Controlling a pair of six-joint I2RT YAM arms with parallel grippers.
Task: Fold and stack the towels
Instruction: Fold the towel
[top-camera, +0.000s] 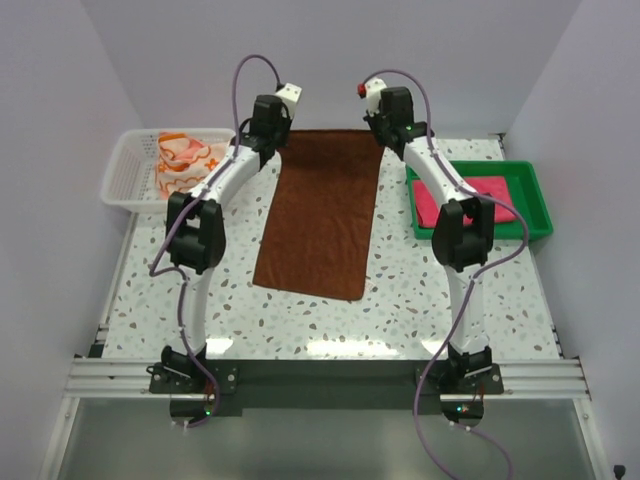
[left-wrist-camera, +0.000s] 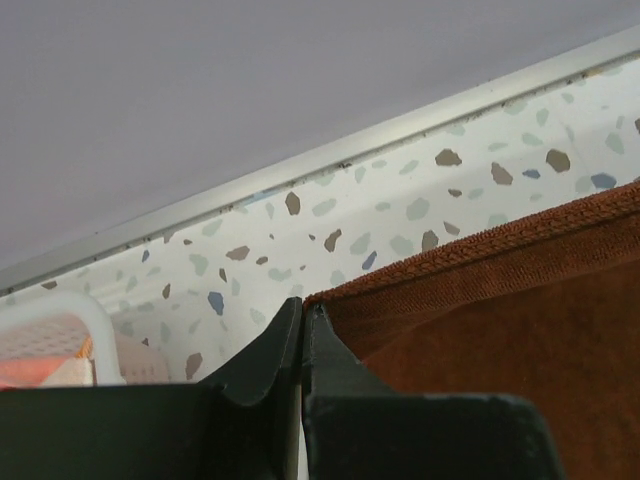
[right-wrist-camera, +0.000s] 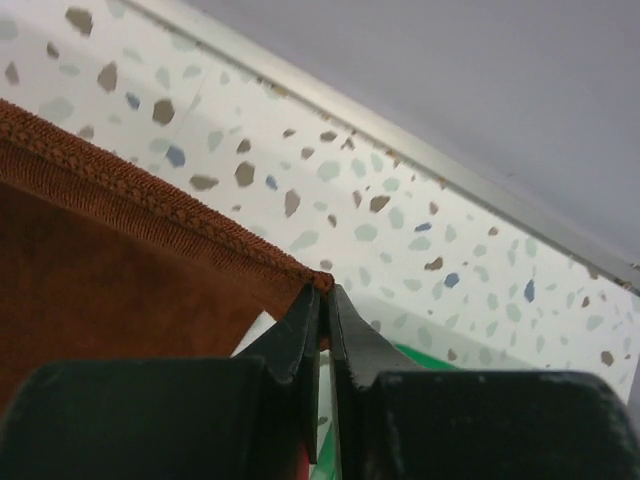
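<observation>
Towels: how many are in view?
3: a brown towel spread in the middle, an orange flowered towel in the white basket, a pink towel in the green tray. More may hide underneath.

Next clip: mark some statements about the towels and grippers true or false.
1. The brown towel lies spread out mid-table. True.
2. The left gripper hangs open. False: it is shut on the brown towel's far left corner.
3. The right gripper pinches the other far corner. True.
4. The basket holds the floral towel. True.
5. The tray is empty. False: a pink towel lies in it.
</observation>
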